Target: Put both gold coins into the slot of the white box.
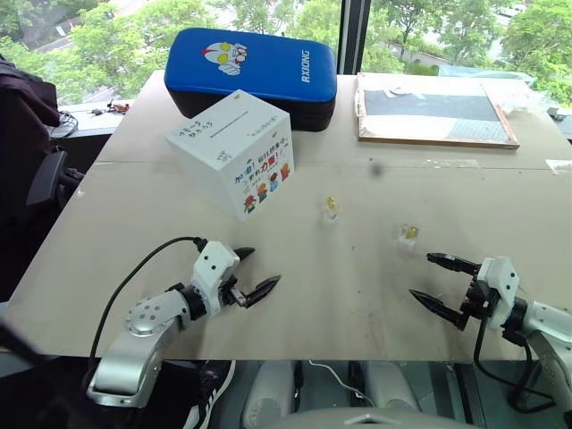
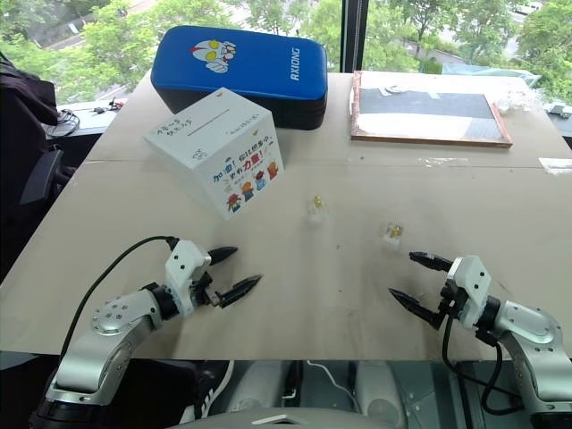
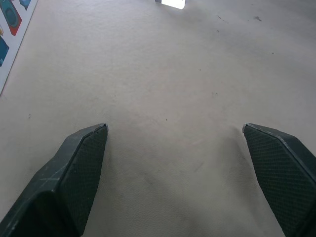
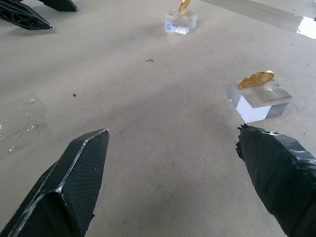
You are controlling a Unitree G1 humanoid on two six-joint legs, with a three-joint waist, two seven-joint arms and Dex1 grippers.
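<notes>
The white box (image 1: 234, 152) stands on the table at the centre-left, with a thin slot (image 1: 234, 119) in its top face. Two gold coins rest on small clear holders: one (image 1: 332, 205) to the right of the box, the other (image 1: 411, 232) further right and nearer me. In the right wrist view the nearer coin (image 4: 256, 79) lies tilted on its clear block, just ahead of one finger, and the other coin (image 4: 184, 6) stands further off. My left gripper (image 1: 265, 266) is open above bare table in front of the box. My right gripper (image 1: 420, 275) is open, a little short of the nearer coin.
A blue padded case (image 1: 253, 71) lies behind the box. A wood-framed board (image 1: 433, 112) sits at the back right. A black chair (image 1: 45, 179) stands off the table's left edge. The table's front edge runs just below both grippers.
</notes>
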